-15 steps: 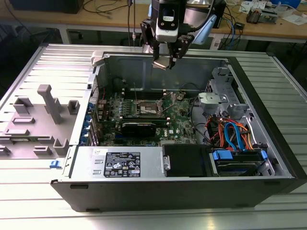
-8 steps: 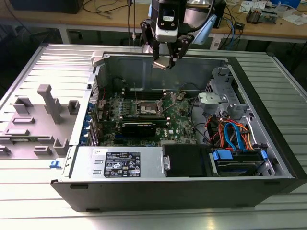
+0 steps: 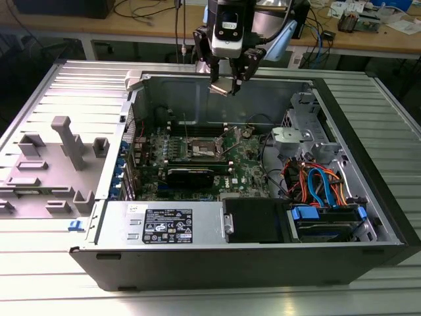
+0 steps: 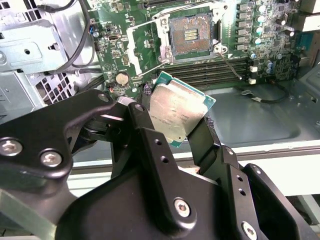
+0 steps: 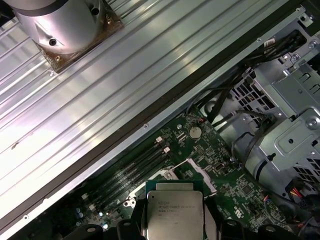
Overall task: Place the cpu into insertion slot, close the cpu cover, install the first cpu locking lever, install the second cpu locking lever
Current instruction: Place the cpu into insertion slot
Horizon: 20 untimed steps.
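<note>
Gripper (image 3: 227, 83) hangs at the upper middle of the exterior view, clamping the cpu (image 3: 223, 86) high above the insertion slot (image 3: 200, 150) in the open computer case (image 3: 368, 197). In the second wrist view its black fingers (image 4: 150, 145) pinch the tilted cpu's edges, the insertion slot bare beyond. In the first wrist view the cpu's silver face shows.

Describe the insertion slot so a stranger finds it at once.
Inside the open computer case lies the green motherboard. Near its middle sits the insertion slot: square, silver-rimmed, dark-centred, whereas the memory slots beside it are long, narrow and black.
</note>
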{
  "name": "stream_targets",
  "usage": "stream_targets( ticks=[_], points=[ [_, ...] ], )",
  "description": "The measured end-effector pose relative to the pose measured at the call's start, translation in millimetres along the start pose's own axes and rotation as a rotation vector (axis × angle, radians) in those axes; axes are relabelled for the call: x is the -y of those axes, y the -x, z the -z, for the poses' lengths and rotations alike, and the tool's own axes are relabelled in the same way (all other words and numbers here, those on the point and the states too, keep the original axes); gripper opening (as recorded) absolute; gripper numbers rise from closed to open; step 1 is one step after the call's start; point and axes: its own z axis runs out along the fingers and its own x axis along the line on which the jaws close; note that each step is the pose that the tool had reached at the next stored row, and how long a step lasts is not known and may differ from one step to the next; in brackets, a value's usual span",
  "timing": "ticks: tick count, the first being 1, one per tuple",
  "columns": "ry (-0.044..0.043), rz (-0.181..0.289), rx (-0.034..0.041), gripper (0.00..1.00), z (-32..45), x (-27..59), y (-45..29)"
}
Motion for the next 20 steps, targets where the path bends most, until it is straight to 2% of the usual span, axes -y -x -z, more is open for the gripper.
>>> stream_targets(
  ticks=[10,20],
  points=[
    [0.0012,-0.061,0.0054,0.55,-0.6,0.1,0.0],
    [0.0013,-0.066,0.0058,0.55,-0.6,0.1,0.0]
  ],
)
